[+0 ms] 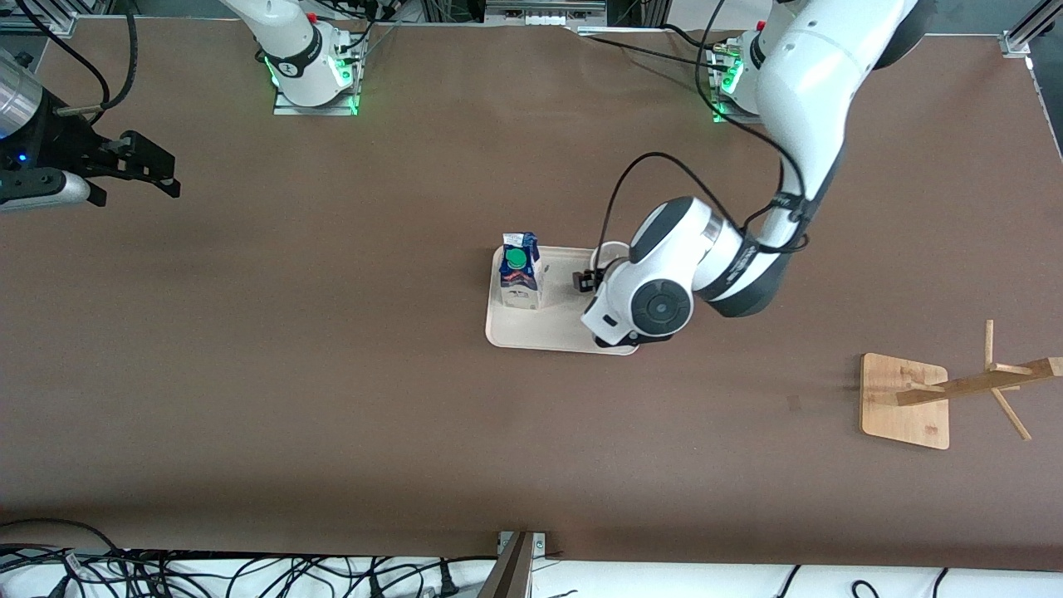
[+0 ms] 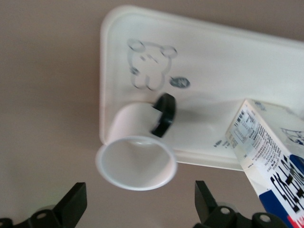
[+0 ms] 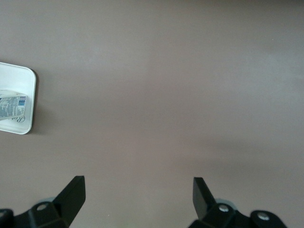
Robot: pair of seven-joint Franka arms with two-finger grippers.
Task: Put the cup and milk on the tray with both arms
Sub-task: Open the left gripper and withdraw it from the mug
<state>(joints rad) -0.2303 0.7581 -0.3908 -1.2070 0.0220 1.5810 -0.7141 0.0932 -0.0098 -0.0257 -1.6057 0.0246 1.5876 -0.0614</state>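
- Milk stands on the tray; that part looks done.
- Cup sits upright on the tray's edge, just below the wide, empty left pincer.
- Right pincer, wide and empty, waits over bare surface.

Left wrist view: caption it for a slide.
Open left gripper above the cup standing beside the milk on the tray.

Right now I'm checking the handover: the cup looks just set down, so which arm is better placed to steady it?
Left. The left gripper hangs open right over the cup on the tray; the right gripper waits open over bare table.
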